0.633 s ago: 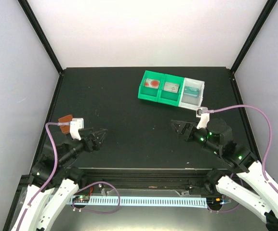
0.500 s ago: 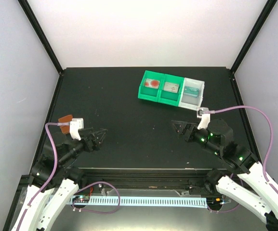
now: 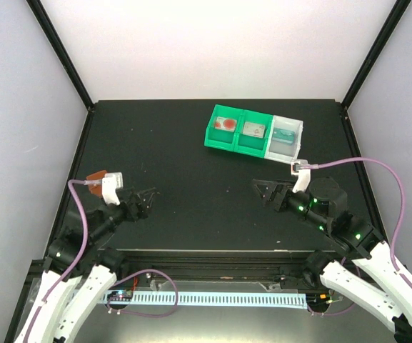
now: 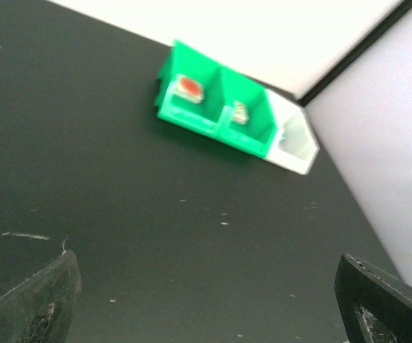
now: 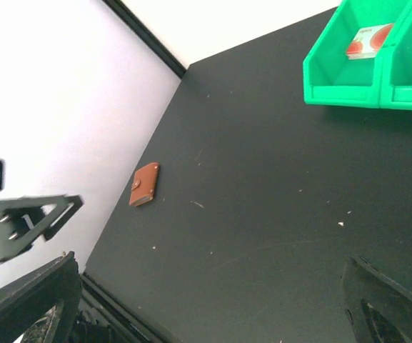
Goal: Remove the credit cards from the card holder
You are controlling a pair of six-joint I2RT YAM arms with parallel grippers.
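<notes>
From above and behind the arms, the black table [image 3: 191, 157] carries a row of three bins at its far right: two green bins [image 3: 210, 132] and, touching them, a white bin [image 3: 298, 137], each with a small item inside that is too small to identify. The card holder [image 3: 95, 176] lies at the table's left edge, well apart from the bins and partly hidden by the left wrist's white mount. The left gripper [image 3: 147, 198] hovers just beside it with its jaws spread and empty, and the right gripper [image 3: 263, 189] hovers near the table's middle right, likewise spread and empty. On the left wrist camera, the two dark fingers [image 4: 27, 304] stand far apart at the bottom corners with nothing between them. The green bins and the white one sit blurred in the distance, and the holder is out of frame. On the right wrist camera, the fingers [image 5: 388, 311] are also wide apart and bare. The reddish-brown card holder lies folded shut and flat on the table close to the left wall, so its inside is hidden. A red-and-white item [image 5: 368, 41] rests in the nearer green bin.
</notes>
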